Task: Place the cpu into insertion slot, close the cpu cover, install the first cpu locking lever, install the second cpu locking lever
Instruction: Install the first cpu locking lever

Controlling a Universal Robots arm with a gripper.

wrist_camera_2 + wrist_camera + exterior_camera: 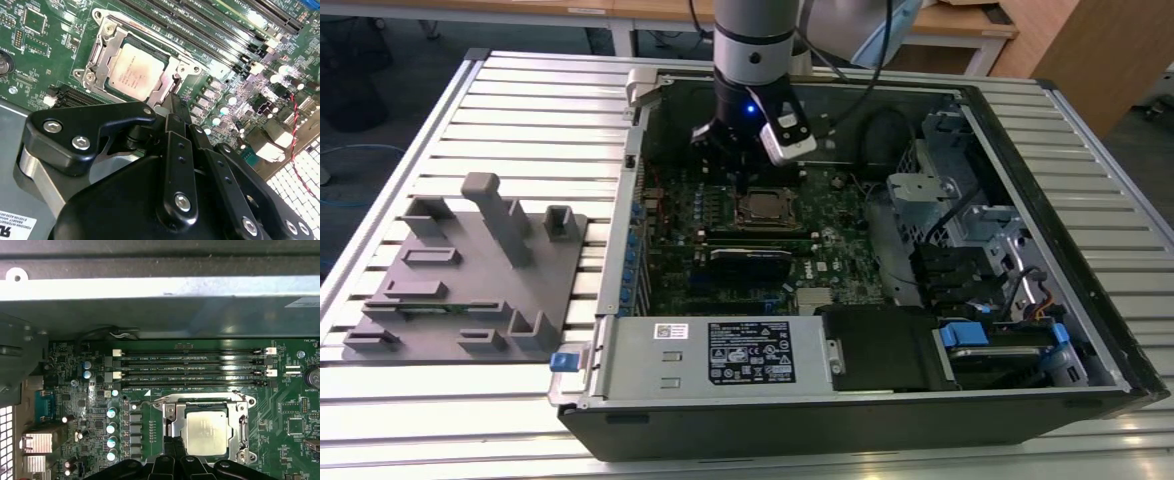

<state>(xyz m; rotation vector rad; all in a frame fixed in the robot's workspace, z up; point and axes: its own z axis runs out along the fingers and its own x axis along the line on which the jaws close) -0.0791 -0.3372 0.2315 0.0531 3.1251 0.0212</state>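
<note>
The cpu (132,67) (206,432), a pale metal square, lies flat in the insertion slot (765,210) on the green motherboard. The silvery cpu cover (106,45) (170,416) lies down around it, framing the chip in its window. A thin wire lever (200,396) runs along one edge of the cover. My gripper (172,102) (175,454) (744,178) hangs low inside the computer case with its black fingers drawn together. Their tips sit right at the socket's edge beside the chip. Whether they touch a lever is hidden by the fingers.
Long black memory slots (195,370) lie just beyond the socket. The case wall (150,290), a power supply (720,352) and a drive cage (961,215) ring the board. A grey fixture (467,275) stands on the slatted table at the exterior view's left.
</note>
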